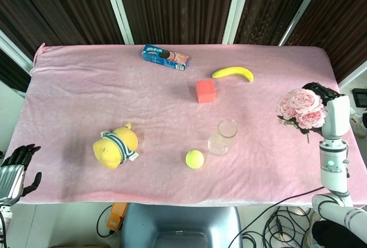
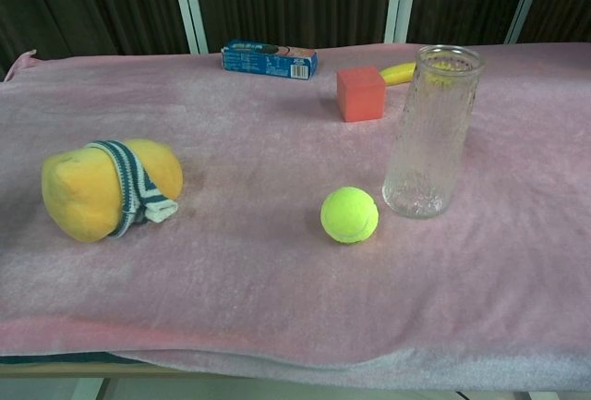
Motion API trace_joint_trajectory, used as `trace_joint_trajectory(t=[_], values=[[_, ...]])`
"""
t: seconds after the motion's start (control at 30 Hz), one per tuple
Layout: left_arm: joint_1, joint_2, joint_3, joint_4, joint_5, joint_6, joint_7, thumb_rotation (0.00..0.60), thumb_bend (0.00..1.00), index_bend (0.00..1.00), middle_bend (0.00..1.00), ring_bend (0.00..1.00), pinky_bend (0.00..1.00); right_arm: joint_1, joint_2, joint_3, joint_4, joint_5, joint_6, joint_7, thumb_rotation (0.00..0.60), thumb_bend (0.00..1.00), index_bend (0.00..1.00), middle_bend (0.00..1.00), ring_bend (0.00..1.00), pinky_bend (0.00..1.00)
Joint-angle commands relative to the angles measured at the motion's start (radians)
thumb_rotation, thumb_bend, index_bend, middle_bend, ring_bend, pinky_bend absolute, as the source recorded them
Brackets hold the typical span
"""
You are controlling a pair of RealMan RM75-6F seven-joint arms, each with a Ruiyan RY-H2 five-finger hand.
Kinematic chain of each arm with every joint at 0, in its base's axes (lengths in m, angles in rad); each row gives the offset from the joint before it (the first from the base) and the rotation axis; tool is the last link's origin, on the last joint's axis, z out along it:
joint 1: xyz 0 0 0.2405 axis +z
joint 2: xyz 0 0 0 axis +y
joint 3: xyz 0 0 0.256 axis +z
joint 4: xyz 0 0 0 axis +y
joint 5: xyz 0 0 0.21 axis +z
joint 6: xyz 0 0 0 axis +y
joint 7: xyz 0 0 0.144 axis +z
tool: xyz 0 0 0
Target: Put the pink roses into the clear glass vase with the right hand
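In the head view my right hand (image 1: 334, 109) holds the bunch of pink roses (image 1: 300, 108) raised above the table's right side, blooms facing up toward the camera. The clear glass vase (image 1: 223, 137) stands upright near the table's middle right, well to the left of the roses; the chest view shows the vase (image 2: 432, 132) empty. Neither the roses nor my right hand appear in the chest view. My left hand (image 1: 14, 170) hangs off the table's front left corner, fingers apart and holding nothing.
A tennis ball (image 1: 194, 158) lies just front-left of the vase. A red cube (image 1: 205, 90), a banana (image 1: 233, 73) and a blue biscuit box (image 1: 165, 57) sit further back. A yellow plush toy (image 1: 116, 145) lies at the front left on the pink cloth (image 1: 86, 99).
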Motion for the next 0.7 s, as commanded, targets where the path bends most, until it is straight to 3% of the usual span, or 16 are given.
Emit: trace_joint_trajectory(t=[0.03, 0.2, 0.4, 0.7], values=[[0.000, 0.000, 0.000, 0.001, -0.001, -0.001, 0.000, 0.600, 0.42, 0.18, 0.12, 0.08, 0.26, 0.018, 0.041, 0.030, -0.093, -0.038, 0.021, 0.067, 0.600, 0.41, 0.83, 0.63, 0.71, 0.83], [0.000, 0.000, 0.000, 0.000, -0.003, 0.000, 0.003, 0.600, 0.42, 0.18, 0.12, 0.08, 0.26, 0.053, 0.085, 0.048, -0.210, -0.060, -0.014, 0.136, 0.600, 0.42, 0.83, 0.63, 0.71, 0.83], [0.002, 0.000, 0.000, -0.003, -0.007, 0.001, 0.006, 0.600, 0.42, 0.18, 0.12, 0.08, 0.26, 0.113, 0.087, 0.073, -0.273, -0.085, -0.044, 0.140, 0.600, 0.42, 0.83, 0.63, 0.71, 0.83], [0.007, 0.003, -0.002, -0.006, -0.011, 0.010, 0.005, 0.600, 0.42, 0.18, 0.12, 0.08, 0.26, 0.202, 0.047, 0.090, -0.288, -0.068, -0.138, 0.139, 0.600, 0.42, 0.83, 0.63, 0.71, 0.84]])
